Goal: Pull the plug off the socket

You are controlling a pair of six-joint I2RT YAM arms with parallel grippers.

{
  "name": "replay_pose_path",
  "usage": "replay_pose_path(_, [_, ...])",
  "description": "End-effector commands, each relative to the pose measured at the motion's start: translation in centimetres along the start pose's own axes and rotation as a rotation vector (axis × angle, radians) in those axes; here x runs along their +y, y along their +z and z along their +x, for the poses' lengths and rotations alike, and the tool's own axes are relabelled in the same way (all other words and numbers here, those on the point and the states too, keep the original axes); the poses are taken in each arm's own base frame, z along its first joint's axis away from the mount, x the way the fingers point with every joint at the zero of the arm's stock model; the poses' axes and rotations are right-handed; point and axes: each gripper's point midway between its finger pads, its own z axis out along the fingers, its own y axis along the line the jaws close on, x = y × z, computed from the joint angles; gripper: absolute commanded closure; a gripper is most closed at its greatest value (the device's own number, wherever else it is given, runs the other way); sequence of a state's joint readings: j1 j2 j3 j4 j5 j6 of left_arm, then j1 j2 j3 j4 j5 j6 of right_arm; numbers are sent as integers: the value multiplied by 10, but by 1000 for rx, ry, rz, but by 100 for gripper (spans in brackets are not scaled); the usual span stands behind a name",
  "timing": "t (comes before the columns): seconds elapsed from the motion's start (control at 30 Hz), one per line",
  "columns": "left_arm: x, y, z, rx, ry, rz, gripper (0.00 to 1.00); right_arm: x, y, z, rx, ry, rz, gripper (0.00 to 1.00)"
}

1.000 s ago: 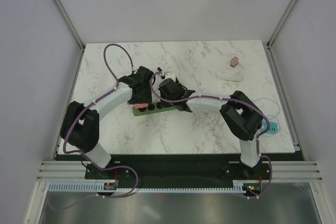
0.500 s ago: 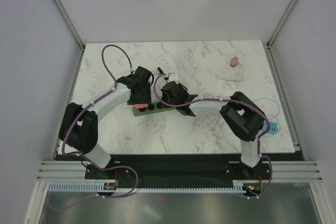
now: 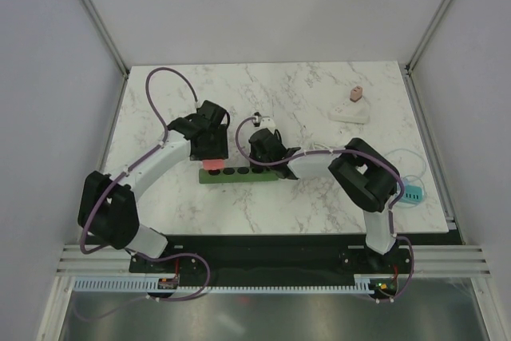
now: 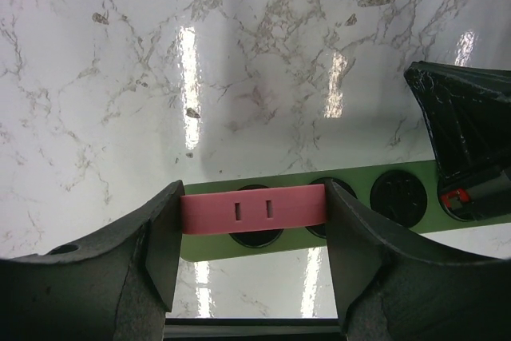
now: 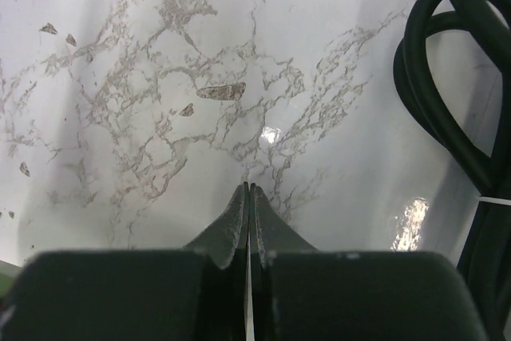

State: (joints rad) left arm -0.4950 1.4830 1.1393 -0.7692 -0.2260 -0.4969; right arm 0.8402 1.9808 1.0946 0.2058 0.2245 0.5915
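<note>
The green power strip (image 4: 207,247) has swung level; my left hand (image 3: 212,157) clamps the pink plug (image 4: 254,210), which looks lifted clear; right hand (image 5: 248,197) pinched shut, empty.

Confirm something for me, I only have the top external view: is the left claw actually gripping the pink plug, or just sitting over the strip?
Observer: Gripping. The left wrist view shows the pink plug squeezed between the jaws of the left claw.
Reviewer: Is it out of the socket?
Observer: Can't tell. In that view the plug lies across the green power strip, and its prongs are hidden.
Reviewer: And the right claw?
Observer: Its own camera shows the right claw shut with nothing between the tips. A black cable lies on its right.
</note>
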Motion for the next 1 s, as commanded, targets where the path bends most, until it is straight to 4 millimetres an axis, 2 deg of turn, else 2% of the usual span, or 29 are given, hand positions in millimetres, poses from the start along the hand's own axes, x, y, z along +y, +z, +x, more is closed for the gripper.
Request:
replay_pose_path(0.0, [-16,-16,-41,-161,-86,85,98,-40,-13,60,241,-139,143,100])
replay_pose_path(0.1, [-11,-11,-35,-165,-95,70,98,-20,-21,14,168,-163,127,98])
replay_pose_path(0.13, [-9,-10,-33,-169,-99,66,98,-9,-27,-9,134,-156,111,96])
replay_pose_path(0.27, [-4,-9,-29,-186,-113,54,98,9,-45,-48,89,-154,60,87])
replay_pose_path(0.3, [-1,-7,-25,-183,-120,44,98,13,-49,-52,91,-156,42,80])
replay_pose_path(0.37, [1,-7,-24,-192,-128,42,98,21,-60,-60,85,-149,8,74])
replay_pose_path(0.5, [6,-6,-16,-204,-168,37,98,40,-78,-58,128,-122,-89,57])
replay_pose_path(0.63, [7,-6,-10,-210,-198,44,98,43,-89,-46,220,-143,-94,49])
replay_pose_path(0.77, [8,-6,-6,-227,-217,40,98,37,-92,-25,318,-184,-41,40])
replay_pose_path(0.8, [10,-4,-3,-224,-221,31,98,35,-93,-24,323,-188,-27,34])
replay_pose_path(0.83, [9,-6,-4,-235,-236,38,98,30,-94,-19,339,-190,-11,32])
replay_pose_path(0.97, [10,-6,-1,-254,-255,39,98,24,-92,-11,363,-196,19,31])
